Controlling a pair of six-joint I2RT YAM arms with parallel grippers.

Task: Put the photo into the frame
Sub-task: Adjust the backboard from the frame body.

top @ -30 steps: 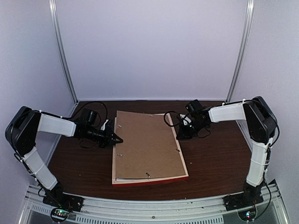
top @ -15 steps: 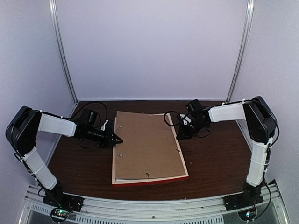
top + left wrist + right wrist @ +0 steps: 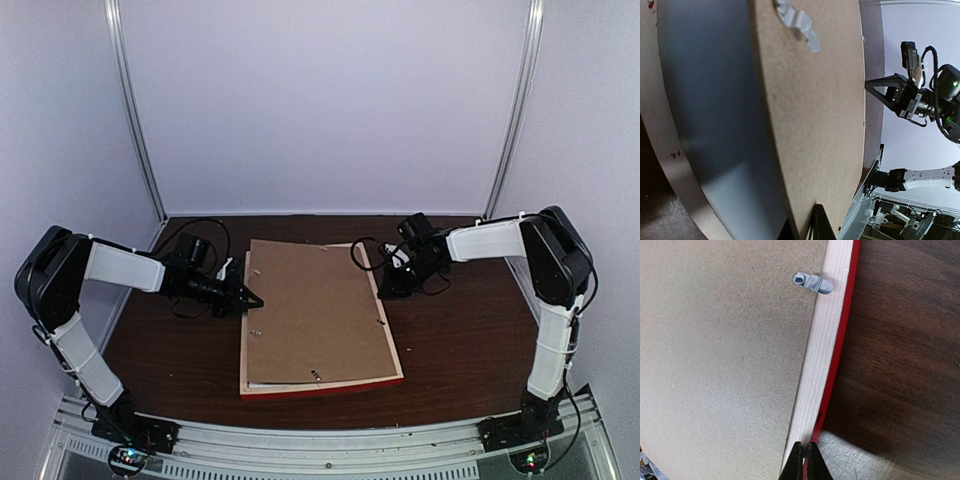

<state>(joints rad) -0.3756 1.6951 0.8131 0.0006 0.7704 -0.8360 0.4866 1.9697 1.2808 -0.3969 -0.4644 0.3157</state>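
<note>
**Top view.** The frame [image 3: 320,388] lies face down on the tabletop [image 3: 460,340], pale wood up and red edge showing. The brown backing board [image 3: 315,310] is tilted up out of its recess at the left edge.

My left hand [image 3: 256,299] has its fingers closed on the board and holds it; its tips are at the board's left edge.

**Right wrist view.** My right hand [image 3: 804,460] is closed and empty. Its tips touch the frame's right rail, near a metal turn clip [image 3: 812,283].

**Left wrist view.** A pale sheet [image 3: 715,125] shows beneath the board's edge. I cannot tell whether it is the photo.
</note>
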